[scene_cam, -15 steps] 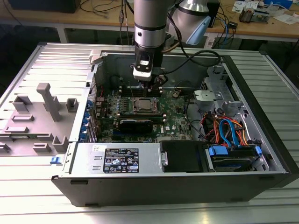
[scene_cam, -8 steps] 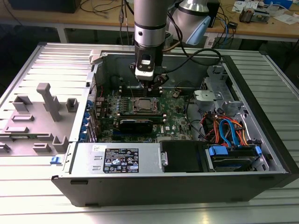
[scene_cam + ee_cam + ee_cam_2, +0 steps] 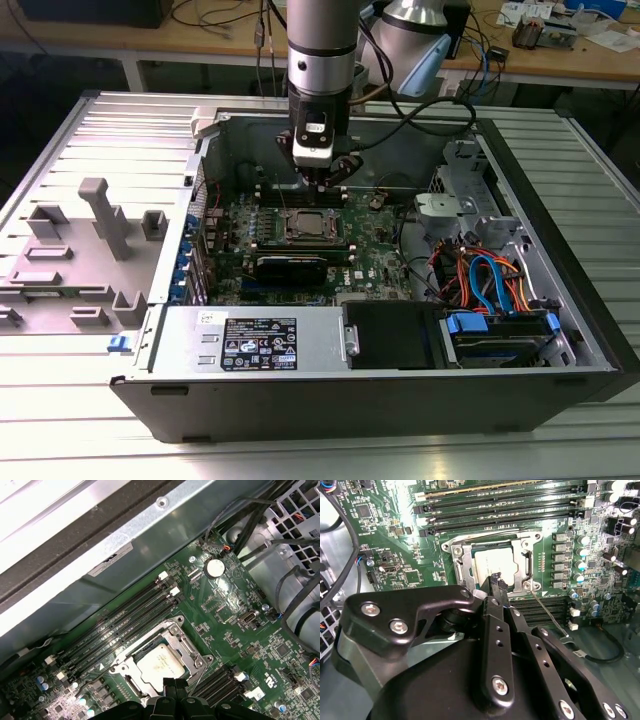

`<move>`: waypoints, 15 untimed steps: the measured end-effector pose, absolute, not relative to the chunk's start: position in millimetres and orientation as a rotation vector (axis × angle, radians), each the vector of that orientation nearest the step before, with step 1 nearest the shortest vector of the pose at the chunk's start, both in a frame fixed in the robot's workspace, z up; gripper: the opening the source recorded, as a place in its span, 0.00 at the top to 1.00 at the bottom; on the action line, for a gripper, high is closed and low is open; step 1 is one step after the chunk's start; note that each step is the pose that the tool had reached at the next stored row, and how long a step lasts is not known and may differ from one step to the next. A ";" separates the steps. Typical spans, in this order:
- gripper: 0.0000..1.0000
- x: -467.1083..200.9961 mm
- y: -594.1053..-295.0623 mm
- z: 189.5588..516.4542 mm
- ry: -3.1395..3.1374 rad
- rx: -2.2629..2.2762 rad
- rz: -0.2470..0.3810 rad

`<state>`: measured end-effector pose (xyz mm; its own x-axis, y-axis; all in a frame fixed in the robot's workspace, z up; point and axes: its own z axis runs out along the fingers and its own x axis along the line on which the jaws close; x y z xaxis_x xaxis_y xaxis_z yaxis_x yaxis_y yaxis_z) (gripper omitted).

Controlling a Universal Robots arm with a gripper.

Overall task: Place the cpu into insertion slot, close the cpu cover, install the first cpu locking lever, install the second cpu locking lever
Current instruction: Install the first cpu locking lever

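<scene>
The cpu (image 3: 492,562) shows its silvery top inside the insertion slot (image 3: 451,544) on the green motherboard (image 3: 375,255). The cpu cover (image 3: 461,562) lies flat around it as a silvery frame. A thin locking lever (image 3: 547,612) sticks out slantwise from one socket corner. My gripper (image 3: 496,580) hovers just above the socket's edge with its black fingers pressed together and nothing between them. In the first wrist view the cpu (image 3: 159,664) sits right beyond my gripper (image 3: 175,684), with the cpu cover (image 3: 175,631) around it. In the exterior view my gripper (image 3: 325,183) hangs over the far side of the cpu (image 3: 308,225).
Long black memory slots (image 3: 505,505) flank the socket. A black card (image 3: 290,265) lies in front of it. The open case holds a drive bay (image 3: 260,345) and cables (image 3: 490,280) at the exterior view's right. A grey fixture (image 3: 100,220) stands outside at the exterior view's left.
</scene>
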<state>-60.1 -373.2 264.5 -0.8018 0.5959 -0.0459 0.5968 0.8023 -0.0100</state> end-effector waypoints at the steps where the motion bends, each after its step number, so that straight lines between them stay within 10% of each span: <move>1: 0.89 -60.1 -373.2 264.5 2.945 0.972 -0.037; 15: 0.89 -60.1 -373.2 272.3 2.945 0.972 -0.037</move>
<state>-60.1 -373.2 272.3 -0.8029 0.5944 -0.0459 0.5954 0.8034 -0.0099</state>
